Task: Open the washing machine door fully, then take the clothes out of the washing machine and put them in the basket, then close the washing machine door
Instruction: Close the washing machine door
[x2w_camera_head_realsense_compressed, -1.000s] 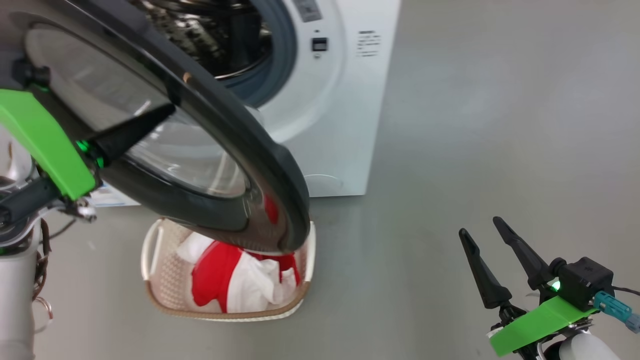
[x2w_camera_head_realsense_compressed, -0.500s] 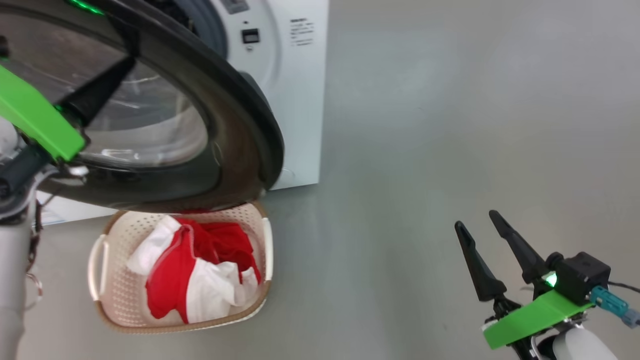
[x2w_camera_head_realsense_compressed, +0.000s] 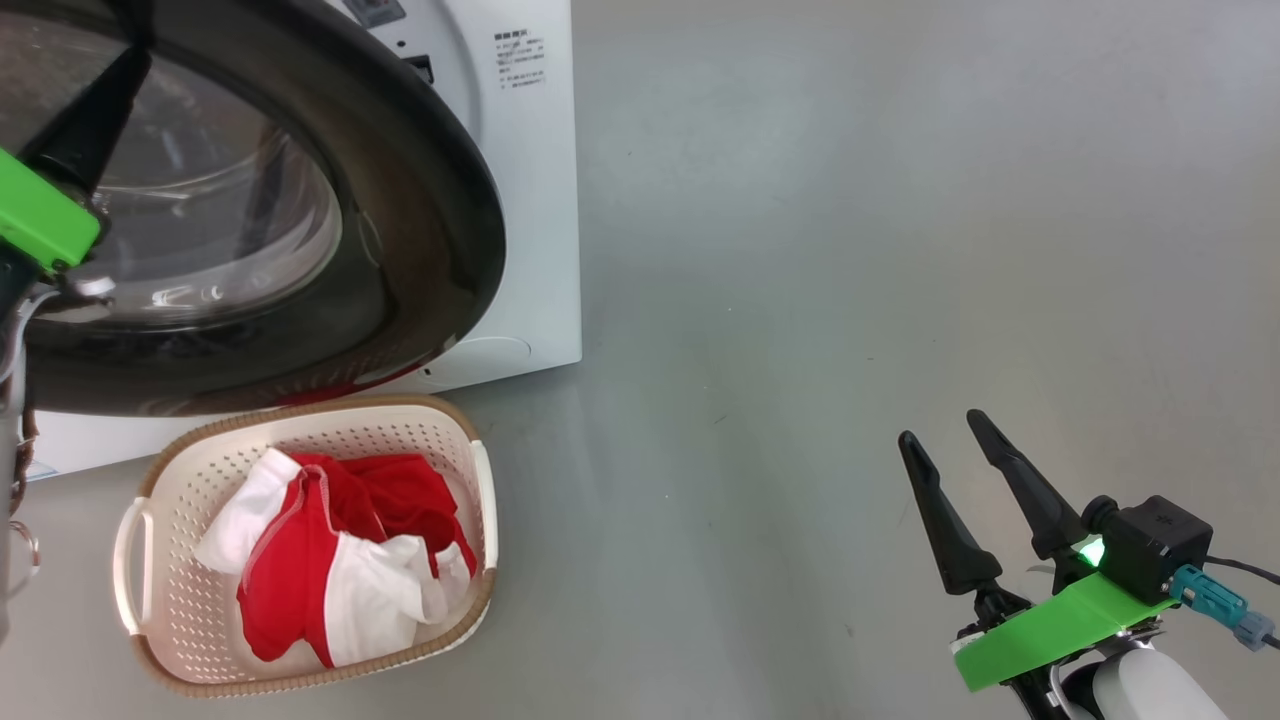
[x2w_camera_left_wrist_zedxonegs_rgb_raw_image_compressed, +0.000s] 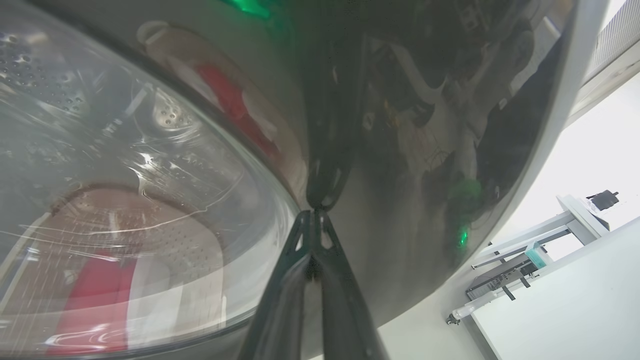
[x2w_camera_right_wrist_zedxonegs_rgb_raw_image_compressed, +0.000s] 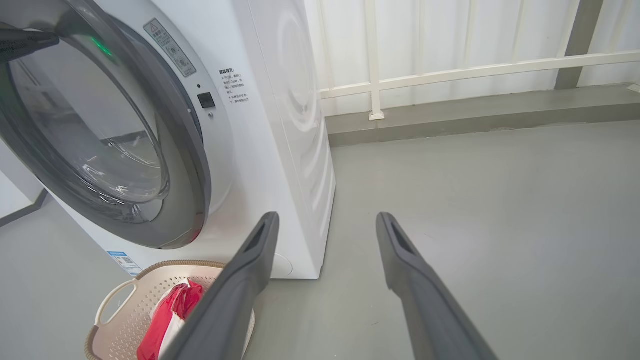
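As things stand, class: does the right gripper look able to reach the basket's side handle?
Probably yes. The right gripper stands open over grey floor, and nothing lies between it and the basket; the washing machine door sits above its far rim.

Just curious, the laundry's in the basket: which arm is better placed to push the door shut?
Left. The left tool, shut, touches the washing machine door; the right tool hangs open over the floor, well away.
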